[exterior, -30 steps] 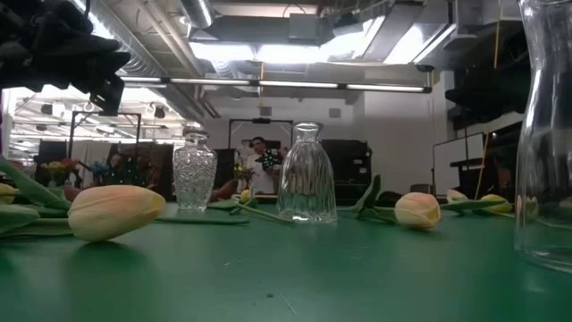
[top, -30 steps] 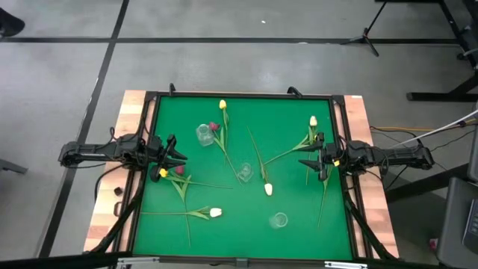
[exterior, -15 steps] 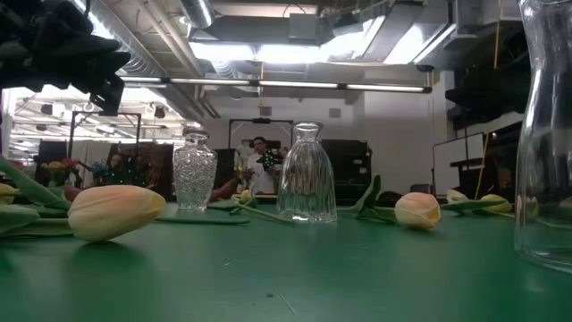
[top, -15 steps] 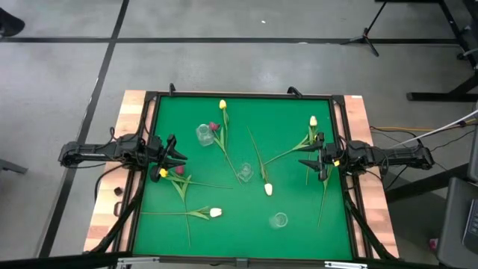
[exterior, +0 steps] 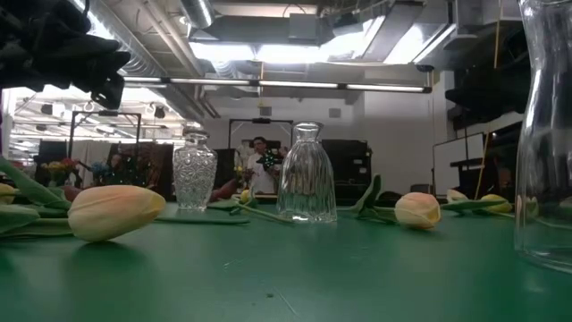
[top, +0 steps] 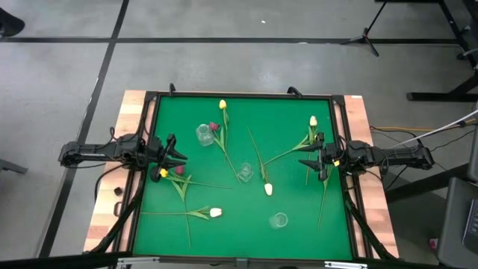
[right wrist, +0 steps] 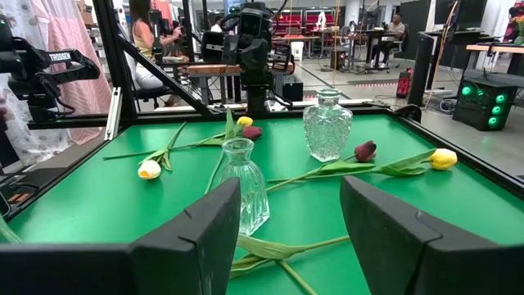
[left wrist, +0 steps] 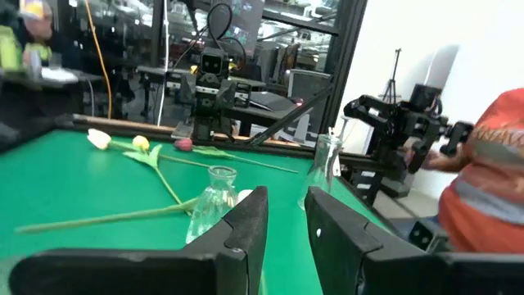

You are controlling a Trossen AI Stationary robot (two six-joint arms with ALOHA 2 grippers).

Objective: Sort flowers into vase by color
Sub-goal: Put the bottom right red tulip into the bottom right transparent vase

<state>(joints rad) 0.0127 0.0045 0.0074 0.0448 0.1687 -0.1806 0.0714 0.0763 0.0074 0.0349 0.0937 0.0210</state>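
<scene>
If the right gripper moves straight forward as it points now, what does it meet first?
Probably the ribbed glass vase, left of centre and partly behind the left finger of the open right gripper, though depth is unclear; a green stem lies nearer, low on the mat.

arms: I see two slim dark jointed limbs, black cabling along each | left pincer: black, two flat tapered fingers with matte inner faces | right pincer: same dark build, broad blocky fingers, small yellow mark near wrist
</scene>
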